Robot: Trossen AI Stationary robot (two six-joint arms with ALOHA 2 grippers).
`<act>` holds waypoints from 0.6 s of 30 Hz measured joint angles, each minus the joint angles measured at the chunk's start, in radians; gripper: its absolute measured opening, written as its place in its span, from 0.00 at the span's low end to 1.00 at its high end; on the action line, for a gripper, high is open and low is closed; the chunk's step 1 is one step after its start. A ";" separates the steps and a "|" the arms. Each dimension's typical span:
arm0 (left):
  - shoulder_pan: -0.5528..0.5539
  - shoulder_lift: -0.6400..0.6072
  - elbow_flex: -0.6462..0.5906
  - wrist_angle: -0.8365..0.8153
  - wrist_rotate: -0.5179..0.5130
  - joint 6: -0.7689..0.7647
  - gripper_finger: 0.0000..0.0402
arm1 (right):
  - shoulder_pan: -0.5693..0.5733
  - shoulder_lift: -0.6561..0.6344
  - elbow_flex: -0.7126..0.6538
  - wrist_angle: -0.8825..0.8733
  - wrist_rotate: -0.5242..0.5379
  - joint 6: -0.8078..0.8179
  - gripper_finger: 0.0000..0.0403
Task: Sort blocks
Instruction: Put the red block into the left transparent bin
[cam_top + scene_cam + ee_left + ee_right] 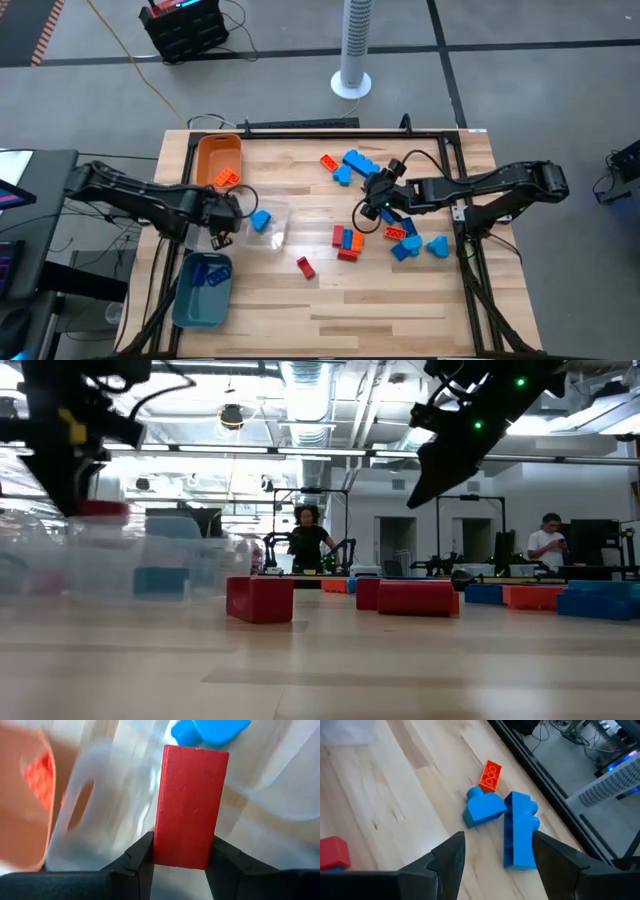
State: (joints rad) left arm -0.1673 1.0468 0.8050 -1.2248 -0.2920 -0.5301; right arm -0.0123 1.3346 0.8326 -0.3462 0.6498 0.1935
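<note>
red block (190, 807) clamped, l gripper (177, 857) jaws.

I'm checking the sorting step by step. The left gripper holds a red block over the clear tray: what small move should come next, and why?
Probably lower and open. The left gripper clamps the red block above the left clear tray, beside the one that holds one blue block.

a smooth red block (190, 805) stands upright, pinched at its lower end, while blue, red and orange blocks (375, 215) lie scattered on the wood, one blue block (261, 221) apart, others in trays.
</note>
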 joint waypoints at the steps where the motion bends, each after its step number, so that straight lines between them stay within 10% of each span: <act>1: 0.000 -0.015 0.000 0.014 -0.001 0.005 0.33 | 0.002 0.000 0.000 0.002 0.000 0.006 0.59; 18: 0.002 -0.032 -0.046 -0.108 0.017 -0.192 0.39 | 0.077 0.000 0.000 0.044 0.000 0.081 0.59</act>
State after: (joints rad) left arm -0.1653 1.0148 0.7589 -1.3327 -0.2749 -0.7223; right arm 0.0651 1.3346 0.8326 -0.3017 0.6502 0.2743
